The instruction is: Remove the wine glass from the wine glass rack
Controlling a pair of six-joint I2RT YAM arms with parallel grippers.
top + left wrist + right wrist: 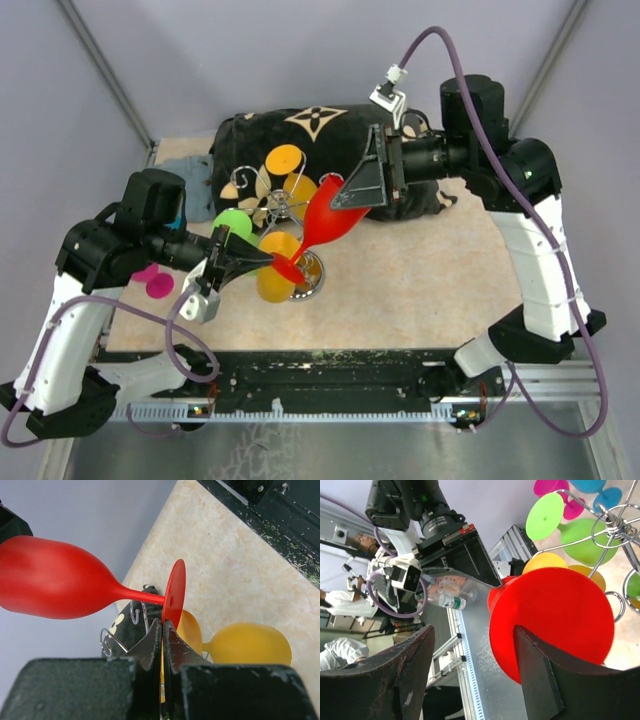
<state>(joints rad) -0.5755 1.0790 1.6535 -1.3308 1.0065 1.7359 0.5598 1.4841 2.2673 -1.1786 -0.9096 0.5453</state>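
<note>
Rack (285, 207) is sitting half hidden among other glasses (285, 160) while the red glass (325, 225) is tilted above it, the left gripper (272, 262) clamping its foot and the outstretched right gripper (345, 195) gaping around its bowl.

The bench (430, 290) is viewed from above and behind the arm bases, which are set along its near edge at the bottom of the picture; the whole top is taken in from well back. The left wrist view is placed just behind the left gripper (162, 630) and aimed past it, very near the red glass (55, 585). The right wrist view is pointed through the right gripper (472, 630) towards the near edge, close to that glass's bowl. The glass and the wire rack (285, 205) are shared by all three views.
</note>
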